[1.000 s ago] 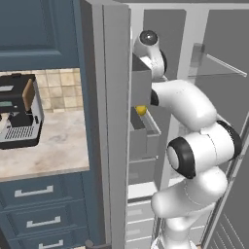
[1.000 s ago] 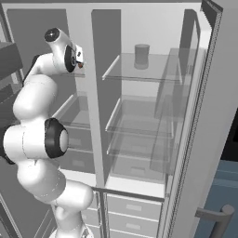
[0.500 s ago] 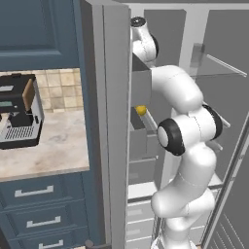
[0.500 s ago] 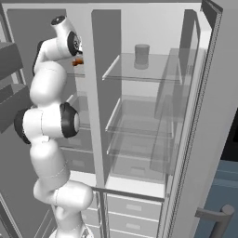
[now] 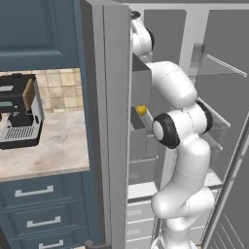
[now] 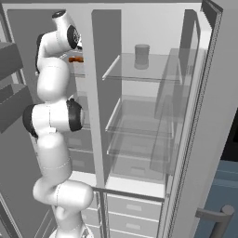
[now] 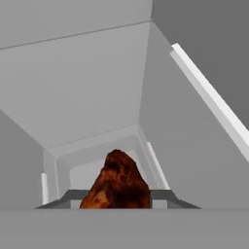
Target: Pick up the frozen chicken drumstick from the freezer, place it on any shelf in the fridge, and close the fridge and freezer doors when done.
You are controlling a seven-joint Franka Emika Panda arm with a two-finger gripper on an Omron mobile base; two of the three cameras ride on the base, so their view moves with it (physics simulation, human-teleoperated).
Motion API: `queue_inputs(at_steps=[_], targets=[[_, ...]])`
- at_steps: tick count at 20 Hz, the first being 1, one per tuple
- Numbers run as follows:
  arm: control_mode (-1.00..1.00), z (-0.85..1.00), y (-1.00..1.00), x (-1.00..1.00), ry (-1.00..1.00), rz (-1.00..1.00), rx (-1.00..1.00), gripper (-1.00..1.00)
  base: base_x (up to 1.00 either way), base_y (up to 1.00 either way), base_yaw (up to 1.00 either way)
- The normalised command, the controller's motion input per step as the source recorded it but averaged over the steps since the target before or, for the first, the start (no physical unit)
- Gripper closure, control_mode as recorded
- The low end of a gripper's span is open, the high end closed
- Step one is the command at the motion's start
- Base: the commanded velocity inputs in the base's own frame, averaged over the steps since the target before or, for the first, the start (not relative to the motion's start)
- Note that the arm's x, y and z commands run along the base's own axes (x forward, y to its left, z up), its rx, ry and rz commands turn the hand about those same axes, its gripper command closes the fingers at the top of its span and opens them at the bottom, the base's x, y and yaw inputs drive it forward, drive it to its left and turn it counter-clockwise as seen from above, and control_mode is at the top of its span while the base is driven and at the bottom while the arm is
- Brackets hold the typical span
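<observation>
Reaching high into the narrow grey-white freezer compartment [image 6: 86, 135], the white arm has its two-finger gripper [image 7: 116, 206] clenched on the small orange-brown lumpy chicken drumstick [image 7: 118, 186]. In the hand view the piece sits right at the fingertips, between them, its long axis pointing away from the hand toward the freezer's back wall. In the right base view the drumstick [image 6: 76, 59] shows as an orange fleck above an upper freezer shelf, just beside the wrist and left of the upright divider between the compartments.

Taking that divider as landmark and going left to right: left of it, in the left base view, the tall flat grey freezer door [image 5: 109, 126] stands open, and a small round yellow ball [image 5: 141, 110] lies in a grey bin in the freezer. Nothing else is visible in the freezer. Right of the divider the wider fridge compartment [image 6: 153, 28] holds clear glass shelves; on the top one stands a grey cylinder [image 6: 142, 56], well apart from the drumstick. The shelves below it look bare, with white drawers at the bottom. Farthest right, the grey fridge door [image 6: 211, 125] also stands open.

The next move likely turns on lifting the drumstick out toward the hand, then carrying it rightward around the divider onto a fridge shelf.
</observation>
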Motion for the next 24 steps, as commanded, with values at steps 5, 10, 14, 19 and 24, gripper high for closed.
queue_inputs(at_steps=[5,10,14,19,24], targets=[[-1.0,-0.37,-0.18,-0.28,-0.15,0.0,0.11,1.0,0.0,0.0,0.0],[-1.0,-0.14,-0.05,-0.26,-0.32,0.01,0.25,1.0,0.0,0.0,0.0],[-1.0,0.0,0.0,-0.57,-0.41,0.05,0.29,1.0,0.0,0.0,0.0],[-1.0,0.0,0.0,-0.93,-0.45,0.03,0.24,1.0,0.0,0.0,0.0],[-1.0,0.22,0.0,-1.0,-0.4,0.0,0.19,1.0,0.0,0.0,0.0]])
